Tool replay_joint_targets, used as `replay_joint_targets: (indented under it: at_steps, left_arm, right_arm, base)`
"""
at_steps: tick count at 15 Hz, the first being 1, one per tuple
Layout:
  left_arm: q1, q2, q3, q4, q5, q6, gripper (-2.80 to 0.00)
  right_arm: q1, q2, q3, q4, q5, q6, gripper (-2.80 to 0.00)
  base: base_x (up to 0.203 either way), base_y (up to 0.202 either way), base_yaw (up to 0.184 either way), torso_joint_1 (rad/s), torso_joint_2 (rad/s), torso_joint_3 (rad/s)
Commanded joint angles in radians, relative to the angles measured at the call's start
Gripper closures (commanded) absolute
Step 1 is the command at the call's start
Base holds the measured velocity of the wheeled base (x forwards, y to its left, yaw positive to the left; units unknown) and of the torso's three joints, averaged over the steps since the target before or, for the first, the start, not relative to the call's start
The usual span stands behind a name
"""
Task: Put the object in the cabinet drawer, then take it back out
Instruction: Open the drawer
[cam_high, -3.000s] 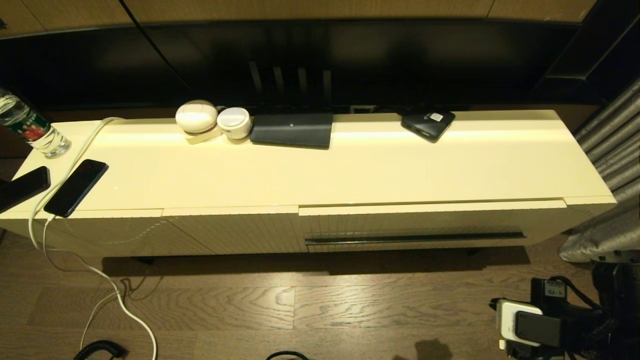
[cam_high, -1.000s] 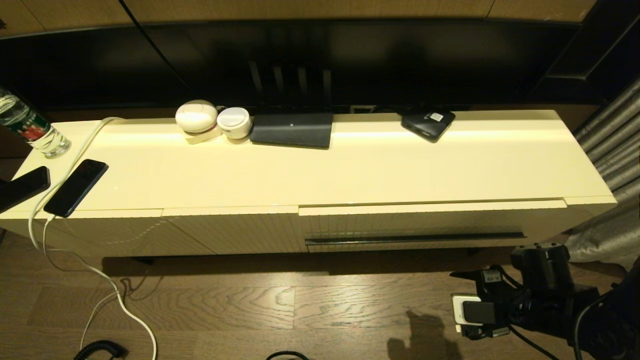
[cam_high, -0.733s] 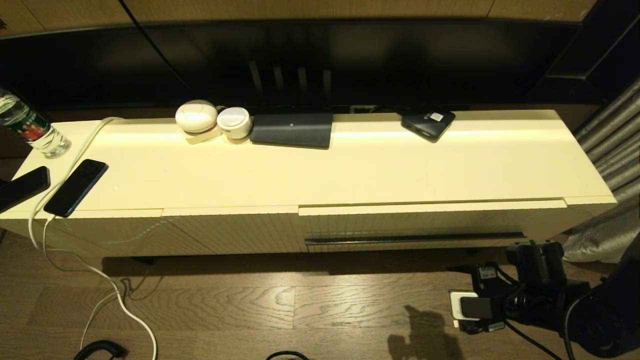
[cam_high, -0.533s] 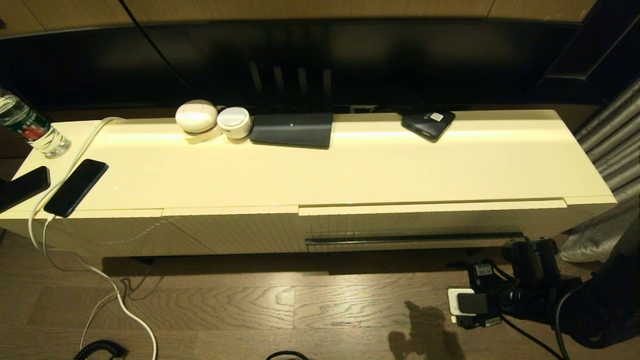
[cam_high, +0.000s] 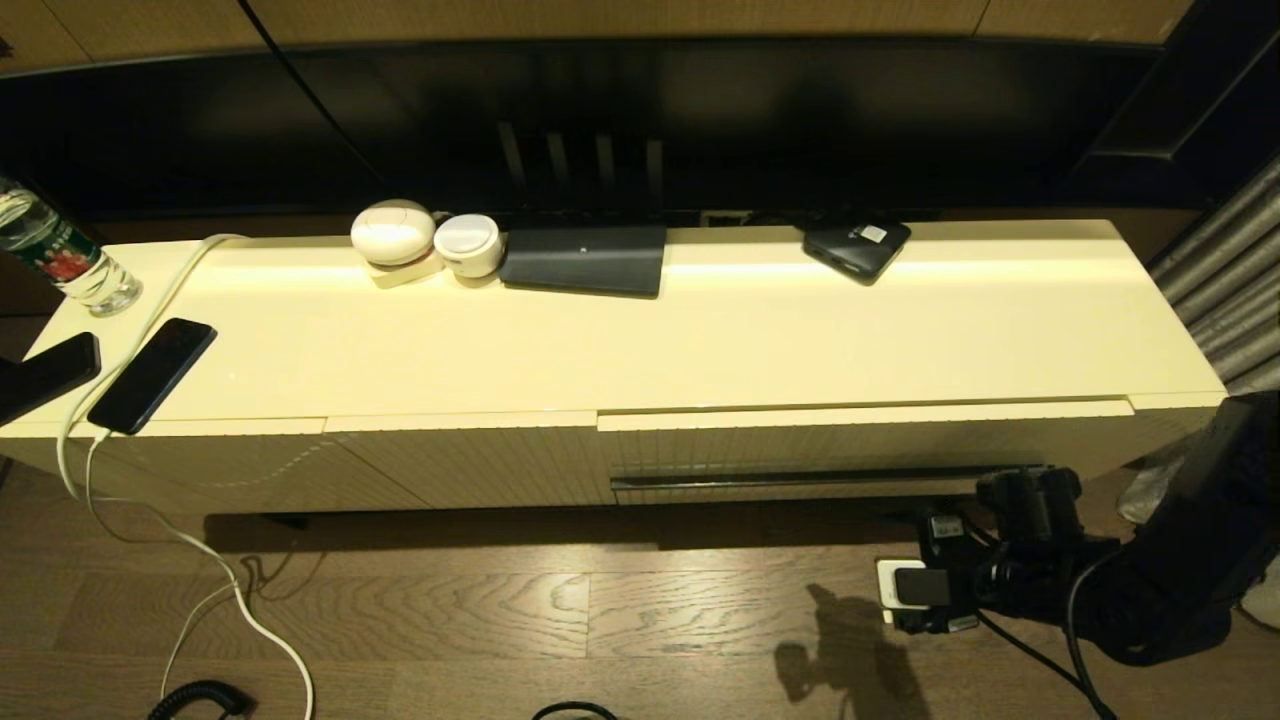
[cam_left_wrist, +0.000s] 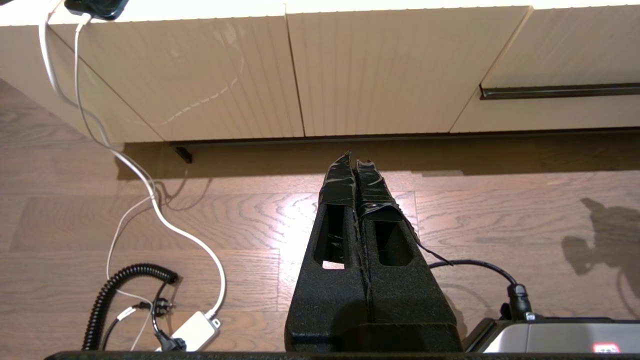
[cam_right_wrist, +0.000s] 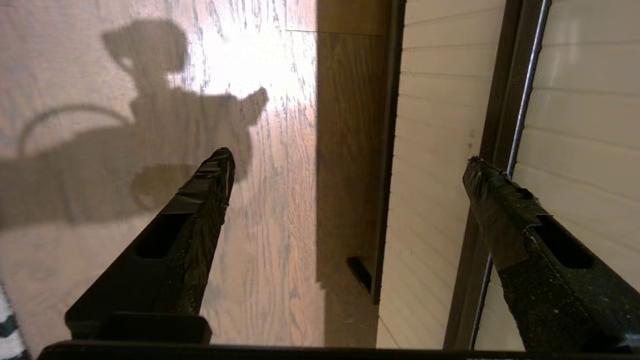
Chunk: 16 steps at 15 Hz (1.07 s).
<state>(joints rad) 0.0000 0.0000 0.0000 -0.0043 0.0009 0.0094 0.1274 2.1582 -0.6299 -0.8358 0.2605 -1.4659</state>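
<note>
Fingers first. We see the right fingers (cam_right_wrist: 200, 210) spread wide with nothing between them. In the right wrist view one tip hangs over the wooden floor (cam_high: 500, 610). The other sits in front of the dark handle strip (cam_right_wrist: 505, 100); we cannot tell whether it touches it. From the head view we place this arm low, close to the floor, in front of the right part of that strip.

We note the left fingers (cam_left_wrist: 340, 185) pressed together, holding nothing. They are parked above the floor and point toward the ribbed panels (cam_left_wrist: 280, 75) left of the drawer.

We find the cabinet drawer (cam_high: 860, 445) pushed in on the right half of the cabinet front, its upper edge standing a little proud of the panels beside it. Its handle strip runs along its lower edge.

We cannot see the object in any view and cannot say where it lies.

On the cabinet top (cam_high: 750, 330) we note:
- a labelled bottle (cam_high: 60, 260) at the far left corner
- two dark phones (cam_high: 150, 375), with a white cable (cam_high: 130, 480) trailing to the floor
- two white round cases (cam_high: 393, 232) side by side at the back
- a flat dark box (cam_high: 585, 260) just beside them
- a small dark device (cam_high: 856, 248) further right
</note>
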Motion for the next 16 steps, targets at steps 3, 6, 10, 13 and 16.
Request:
replay_joint_targets:
  at_steps: [3,6,10,13,16]
  left_arm:
    - [0.000,0.000,0.002,0.000,0.001,0.000,0.00]
    - [0.000,0.000,0.002,0.000,0.001,0.000,0.00]
    - [0.000,0.000,0.002,0.000,0.001,0.000,0.00]
    - [0.000,0.000,0.002,0.000,0.001,0.000,0.00]
    - [0.000,0.000,0.003,0.000,0.001,0.000,0.00]
  right_arm:
    - [-0.008,0.037,-0.050,-0.009,0.002,-0.008,-2.80]
    - [-0.012,0.056,-0.075,-0.012,0.001,-0.008,-2.80]
    - [-0.021,0.072,-0.102,-0.009,0.000,-0.008,-2.80]
    - [-0.025,0.088,-0.131,-0.008,0.000,-0.008,-2.80]
    - [-0.025,0.106,-0.163,-0.011,-0.003,-0.008,-2.80]
  base:
    - [0.000,0.000,0.000,0.000,0.00,0.000]
    - [0.000,0.000,0.000,0.000,0.00,0.000]
    - [0.000,0.000,0.000,0.000,0.00,0.000]
    - [0.000,0.000,0.000,0.000,0.00,0.000]
    - [0.000,0.000,0.000,0.000,0.00,0.000]
